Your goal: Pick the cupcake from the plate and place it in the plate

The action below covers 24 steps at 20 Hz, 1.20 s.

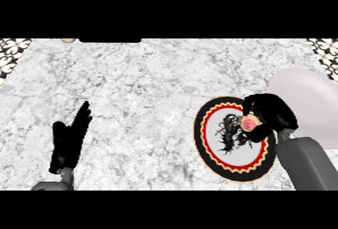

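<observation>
The middle of the marble counter (145, 89) lies bare. It makes a wide lane from near edge to far edge, between the left hand (69, 138), resting open with fingers up at the near left, and the patterned plate (231, 172) at the near right. The right side is crowded: the right hand (269, 112), curled round the cupcake (250, 123), sits over that plate's far rim, and the white plate (307, 103) lies just beyond, the hand hiding any gap between the plates. At the far edge, a flat dark object (110, 40) and a small pale thing (67, 40) sit toward the left.
</observation>
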Available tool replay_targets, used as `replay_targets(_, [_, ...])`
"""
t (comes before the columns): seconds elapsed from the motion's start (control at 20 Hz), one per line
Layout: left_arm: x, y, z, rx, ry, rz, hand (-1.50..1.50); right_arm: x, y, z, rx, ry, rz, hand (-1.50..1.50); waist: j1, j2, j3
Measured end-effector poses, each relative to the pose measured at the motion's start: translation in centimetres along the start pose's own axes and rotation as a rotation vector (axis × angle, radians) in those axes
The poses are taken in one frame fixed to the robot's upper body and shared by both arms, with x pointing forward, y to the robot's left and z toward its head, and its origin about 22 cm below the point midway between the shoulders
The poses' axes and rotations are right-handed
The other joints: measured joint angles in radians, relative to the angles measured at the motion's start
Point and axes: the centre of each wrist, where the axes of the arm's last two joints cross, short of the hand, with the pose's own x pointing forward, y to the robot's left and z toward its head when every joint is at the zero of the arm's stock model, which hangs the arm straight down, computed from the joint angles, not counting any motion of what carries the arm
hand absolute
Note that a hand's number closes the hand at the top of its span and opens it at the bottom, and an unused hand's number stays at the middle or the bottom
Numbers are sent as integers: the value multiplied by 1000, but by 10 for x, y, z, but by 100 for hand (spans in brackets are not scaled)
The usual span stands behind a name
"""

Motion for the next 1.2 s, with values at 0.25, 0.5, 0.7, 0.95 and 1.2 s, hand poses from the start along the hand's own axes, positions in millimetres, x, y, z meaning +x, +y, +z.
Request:
replay_targets(0.25, [0, -4, -5, 17, 3, 4, 0, 8, -25, 11, -161, -42, 13, 150, -9, -1, 0])
replay_targets(0.5, [-2, 3, -5, 25, 5, 9, 0, 10, -60, 28, -400, -33, -25, 150, -16, -4, 0])
replay_targets(0.7, [1, 5, -5, 22, 1, 10, 0, 3, -90, 37, -529, 36, -41, 150, -11, -2, 0])
replay_targets(0.95, [-1, -3, -9, 19, 1, 9, 0, -19, -116, 46, -588, 131, -72, 150, -8, 0, 0])
replay_targets(1.2, [2, 1, -3, 12, -2, 7, 0, -53, -128, 37, -600, 210, -88, 150, 0, 1, 0])
